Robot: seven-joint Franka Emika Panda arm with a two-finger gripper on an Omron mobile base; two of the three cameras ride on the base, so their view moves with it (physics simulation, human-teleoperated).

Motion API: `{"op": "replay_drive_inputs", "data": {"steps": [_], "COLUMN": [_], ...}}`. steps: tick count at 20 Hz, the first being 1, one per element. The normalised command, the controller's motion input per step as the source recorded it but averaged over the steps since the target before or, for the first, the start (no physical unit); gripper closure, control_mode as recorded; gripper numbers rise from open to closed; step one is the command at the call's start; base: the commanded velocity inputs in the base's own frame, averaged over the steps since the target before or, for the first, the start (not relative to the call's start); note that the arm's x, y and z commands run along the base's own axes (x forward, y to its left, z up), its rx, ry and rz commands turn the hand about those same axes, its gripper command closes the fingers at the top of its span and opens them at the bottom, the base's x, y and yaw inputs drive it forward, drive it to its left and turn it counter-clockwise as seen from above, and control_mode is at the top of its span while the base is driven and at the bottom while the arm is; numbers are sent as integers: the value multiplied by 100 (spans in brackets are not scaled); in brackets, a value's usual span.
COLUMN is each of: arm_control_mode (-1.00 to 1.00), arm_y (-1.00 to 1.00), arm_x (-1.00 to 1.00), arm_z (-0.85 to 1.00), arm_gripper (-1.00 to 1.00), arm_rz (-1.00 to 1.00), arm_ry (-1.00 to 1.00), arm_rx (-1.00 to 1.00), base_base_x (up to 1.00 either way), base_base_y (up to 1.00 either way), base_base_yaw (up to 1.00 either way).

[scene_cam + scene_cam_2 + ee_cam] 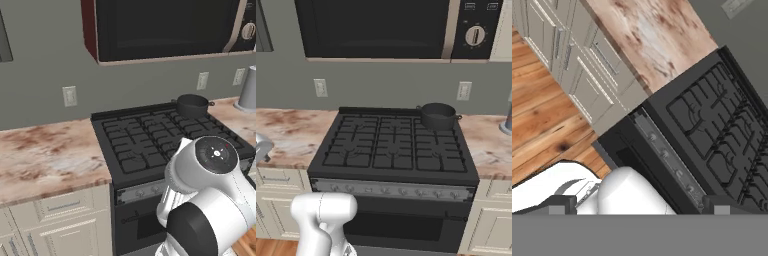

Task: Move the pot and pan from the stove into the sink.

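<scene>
Sitting on the stove's [393,150] far right corner, the pot [438,115], upright and untouched. No pan on the grates; whether already moved, cannot tell. Pot at least left to carry to the sink. Folded low in front of the oven door, the arm, well short of the pot, hand camera looking aslant over the stove's front left corner and the marbled worktop [45,155] beside it. Spread wide, the fingers [639,206], holding nothing.
</scene>
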Motion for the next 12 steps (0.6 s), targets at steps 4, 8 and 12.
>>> {"op": "replay_drive_inputs", "data": {"steps": [4,8,12], "arm_control_mode": [100,100,100], "arm_y": [0,0,0], "arm_x": [0,0,0], "arm_z": [0,0,0], "arm_gripper": [-100,-100,-100], "arm_rz": [0,0,0], "arm_ry": [0,0,0], "arm_rx": [0,0,0], "base_base_x": [0,0,0], "base_base_y": [-77,-84,-85], "base_base_yaw": [0,0,0]}}
